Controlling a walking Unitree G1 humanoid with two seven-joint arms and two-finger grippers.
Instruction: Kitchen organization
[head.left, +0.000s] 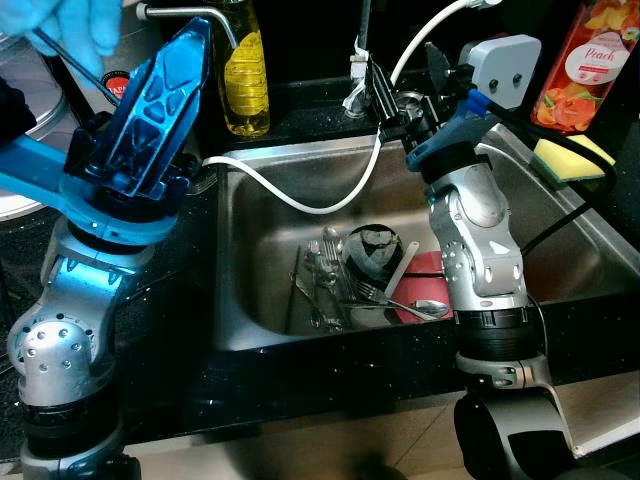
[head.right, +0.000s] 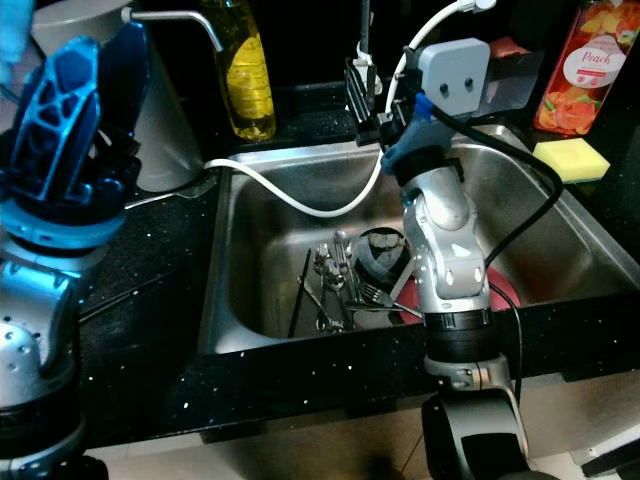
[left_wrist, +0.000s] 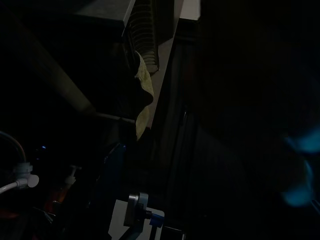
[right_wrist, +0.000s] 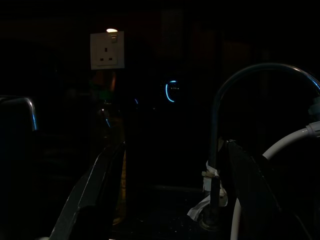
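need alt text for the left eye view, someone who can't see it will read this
A steel sink set in a black counter holds loose cutlery, a dark round bowl and a red plate, with a white hose trailing in. The robot's right hand reaches toward the tap base; its left hand is raised beside a yellow soap bottle.

Black speckled countertop (head.left: 250, 385) across the lower frame, steel sink basin (head.left: 260, 260) set into it at centre, dark wall behind, white wall socket (right_wrist: 107, 50) upper left (right wrist view), dim light overall
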